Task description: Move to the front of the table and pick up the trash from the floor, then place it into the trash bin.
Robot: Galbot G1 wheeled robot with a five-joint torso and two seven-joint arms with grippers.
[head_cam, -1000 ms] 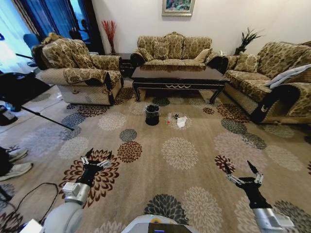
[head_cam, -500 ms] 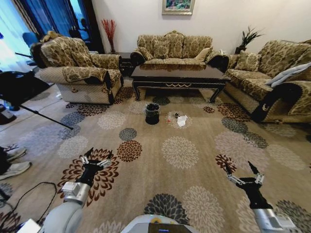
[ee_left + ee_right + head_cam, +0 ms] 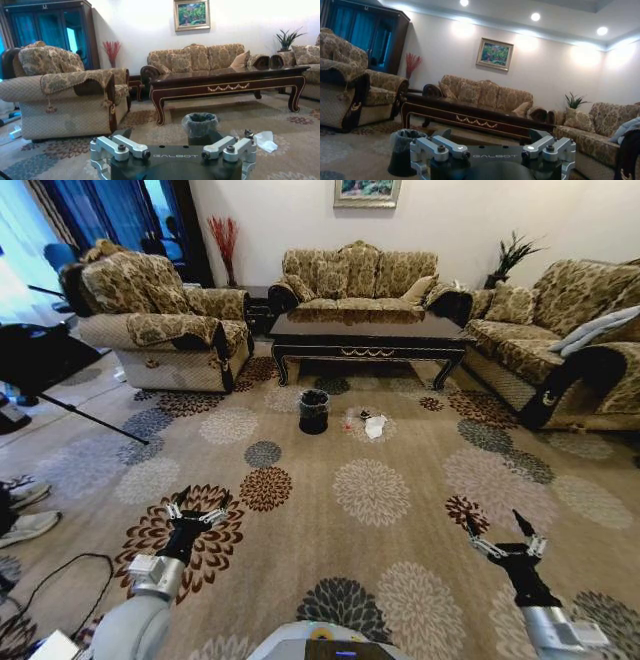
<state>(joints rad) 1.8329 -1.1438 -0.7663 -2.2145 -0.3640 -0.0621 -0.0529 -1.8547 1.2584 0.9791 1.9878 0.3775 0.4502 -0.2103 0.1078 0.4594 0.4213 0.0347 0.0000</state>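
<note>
Left wrist view, GALBOT lettering on left hand (image 3: 172, 139), fingers spread, trash bin (image 3: 200, 125) ahead

Slight camera advance toward table (image 3: 367, 332)

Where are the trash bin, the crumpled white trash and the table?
trash bin (image 3: 313, 412), head view, bag-lined rim.
crumpled white trash (image 3: 374, 427), head view, middle of the sheet.
table (image 3: 365, 328), head view, bare glossy top.
</note>
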